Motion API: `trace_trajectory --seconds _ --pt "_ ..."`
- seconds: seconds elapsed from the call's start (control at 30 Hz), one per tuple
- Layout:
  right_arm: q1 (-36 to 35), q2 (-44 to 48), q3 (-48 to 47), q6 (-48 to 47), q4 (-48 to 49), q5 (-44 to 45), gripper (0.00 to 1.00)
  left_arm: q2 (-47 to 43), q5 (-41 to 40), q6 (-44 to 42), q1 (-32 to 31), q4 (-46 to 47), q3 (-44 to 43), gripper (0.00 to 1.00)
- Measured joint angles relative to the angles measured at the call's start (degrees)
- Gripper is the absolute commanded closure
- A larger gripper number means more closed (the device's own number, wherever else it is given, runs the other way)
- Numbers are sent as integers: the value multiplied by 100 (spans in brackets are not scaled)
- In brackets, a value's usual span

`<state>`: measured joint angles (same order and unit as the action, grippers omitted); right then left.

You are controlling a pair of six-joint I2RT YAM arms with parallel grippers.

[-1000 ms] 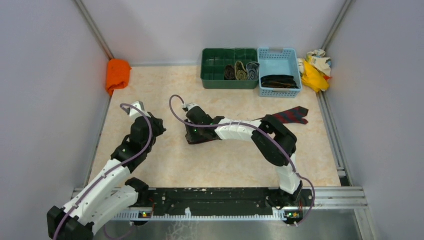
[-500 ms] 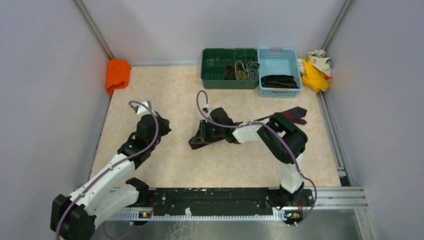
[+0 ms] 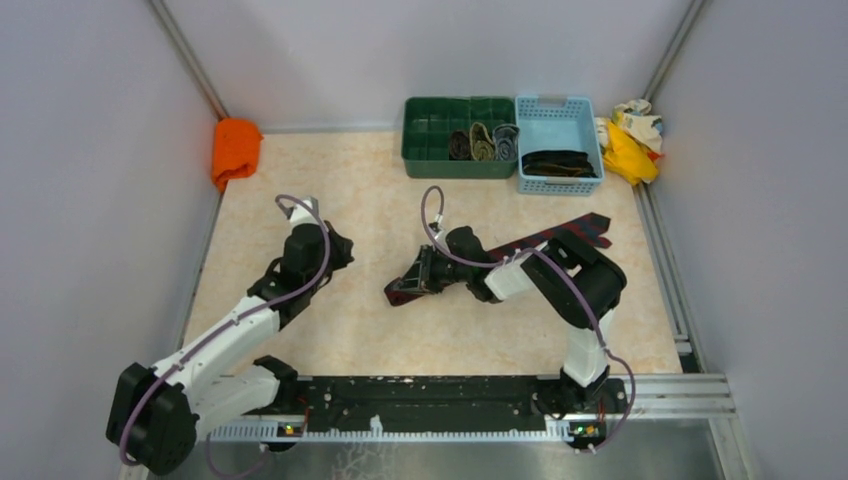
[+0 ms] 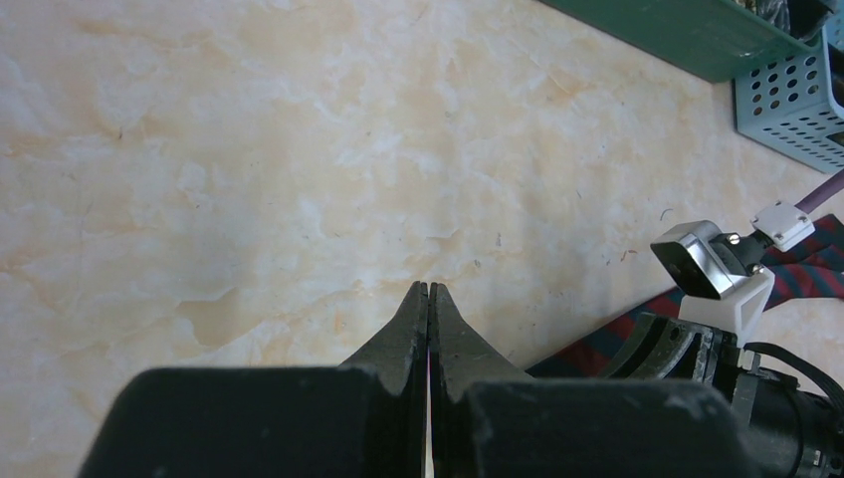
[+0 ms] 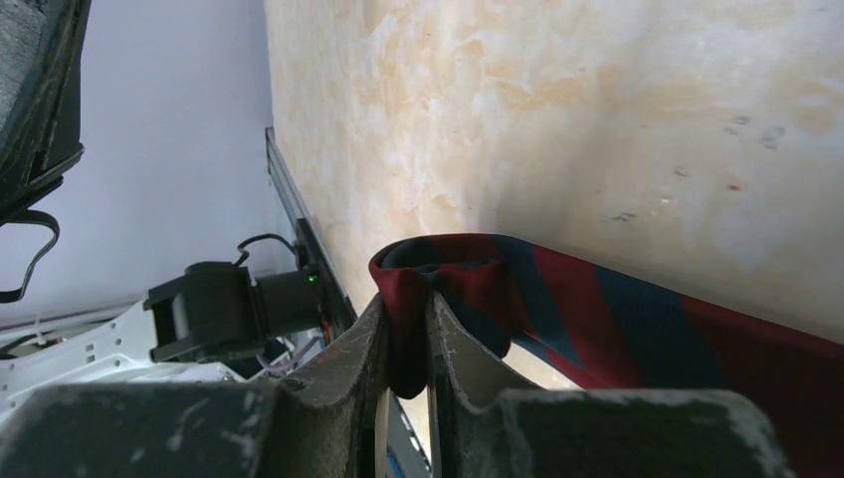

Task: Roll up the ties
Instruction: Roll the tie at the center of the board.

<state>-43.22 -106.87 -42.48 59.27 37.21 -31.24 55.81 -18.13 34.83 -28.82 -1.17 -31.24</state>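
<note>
Red-and-navy striped fabric necktie (image 3: 583,229) pointing far-right, near-left fold clamped in right end effector (image 5: 404,334), left end effector (image 4: 428,304) together

I count one red striped tie (image 3: 572,231), three rolled ties (image 3: 482,143) in one green tray (image 3: 440,166), one blue basket (image 3: 560,184) (dark ties (image 3: 557,162) inside, can't count them), one orange cloth (image 3: 235,150), one heap of yellow-and-cream rags (image 3: 632,135).

White arm links (image 3: 215,345), black joints (image 3: 590,285), looping purple cables (image 3: 424,208), black tapered gripper fingers (image 4: 403,344)
</note>
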Motion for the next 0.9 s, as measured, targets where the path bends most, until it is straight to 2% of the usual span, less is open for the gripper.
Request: trace_trajectory --seconds 0.3,0.4,0.57,0.9 --pt "269 0 365 87 328 35 85 358 258 -20 0 264 -2 100" --pt "302 31 369 -17 234 94 72 450 317 -35 -2 334 -4 100" --pt "302 203 153 -560 -549 343 59 654 433 -92 -4 431 -50 100" --pt "299 640 -348 -1543 -2006 977 60 1290 837 -199 -57 789 -208 100"
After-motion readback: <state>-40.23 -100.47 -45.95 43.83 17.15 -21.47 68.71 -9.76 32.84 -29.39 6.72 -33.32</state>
